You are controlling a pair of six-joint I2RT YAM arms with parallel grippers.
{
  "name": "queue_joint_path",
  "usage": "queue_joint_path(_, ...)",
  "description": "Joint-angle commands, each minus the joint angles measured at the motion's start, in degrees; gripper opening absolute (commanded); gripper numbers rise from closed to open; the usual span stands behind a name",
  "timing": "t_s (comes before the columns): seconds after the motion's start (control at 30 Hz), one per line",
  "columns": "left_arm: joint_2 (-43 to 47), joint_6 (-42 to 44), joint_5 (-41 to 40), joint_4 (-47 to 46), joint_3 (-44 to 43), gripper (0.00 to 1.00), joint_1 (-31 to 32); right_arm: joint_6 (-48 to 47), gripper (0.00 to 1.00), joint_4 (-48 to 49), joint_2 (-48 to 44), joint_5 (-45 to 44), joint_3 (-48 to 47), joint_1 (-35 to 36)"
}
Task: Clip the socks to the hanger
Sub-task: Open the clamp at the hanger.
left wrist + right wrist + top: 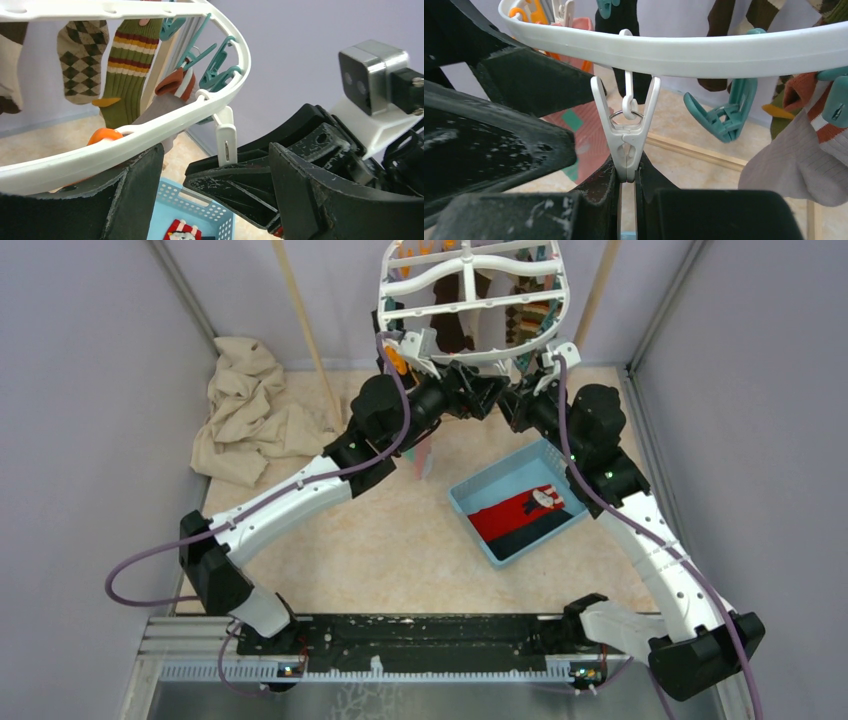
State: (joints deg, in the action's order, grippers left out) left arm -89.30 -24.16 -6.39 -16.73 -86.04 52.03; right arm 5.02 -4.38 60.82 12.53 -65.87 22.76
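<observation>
The white oval hanger (470, 300) hangs at the back centre, and both arms reach up to its near rim. My right gripper (626, 172) is shut on the lower tip of a white peg (626, 135) dangling from the rim (704, 50). My left gripper (217, 165) is open, with its fingers (135, 200) spread wide under the rim (150, 132). The right gripper's fingers and the white peg (226, 142) lie between them. The red sock (505, 512) and the dark sock (535, 528) lie in the blue basket (465, 502). Neither gripper touches them.
Argyle (75, 60) and striped green (125, 70) socks, a grey sock with a brown cuff (794, 160) and teal pegs (724, 115) hang from the frame. A beige cloth (245, 410) lies at the back left. Wooden poles (305, 330) stand behind.
</observation>
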Motion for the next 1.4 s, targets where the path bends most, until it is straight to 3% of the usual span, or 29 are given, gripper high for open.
queue_joint_path(0.0, -1.03, -1.27, -0.55, -1.56, -2.45, 0.82, 0.65, -1.12, 0.0, 1.11, -0.65, 0.77, -1.26, 0.61)
queue_joint_path(0.17, -1.6, -0.65, -2.29, -1.81, -3.05, 0.81, 0.88, -0.93, 0.0, 1.39, -0.56, 1.45, -1.52, 0.61)
queue_joint_path(0.73, -4.58, -2.79, -0.44, -3.37, -5.03, 0.51, 1.05, -1.58, 0.0, -0.6, -2.19, 3.81, -0.68, 0.61)
queue_joint_path(1.03, -4.1, -3.09, 0.25, -3.52, -4.91, 0.25, 1.06, -1.93, 0.0, -1.04, -2.61, 3.29, -0.6, 0.62)
queue_joint_path(1.1, -3.8, -2.78, 0.68, -3.81, -4.52, 0.15, 1.06, -2.09, 0.0, -1.35, -2.72, 2.71, -0.69, 0.62)
queue_joint_path(1.27, -3.17, -2.1, 2.15, -3.84, -4.18, 0.0, 1.06, -3.34, 0.12, -2.38, -3.14, 0.77, -1.01, 0.61)
queue_joint_path(1.37, -2.28, -1.3, 3.52, -4.71, -2.95, 0.0, 1.06, -4.14, 0.23, -3.63, -3.14, -0.1, -1.52, 0.61)
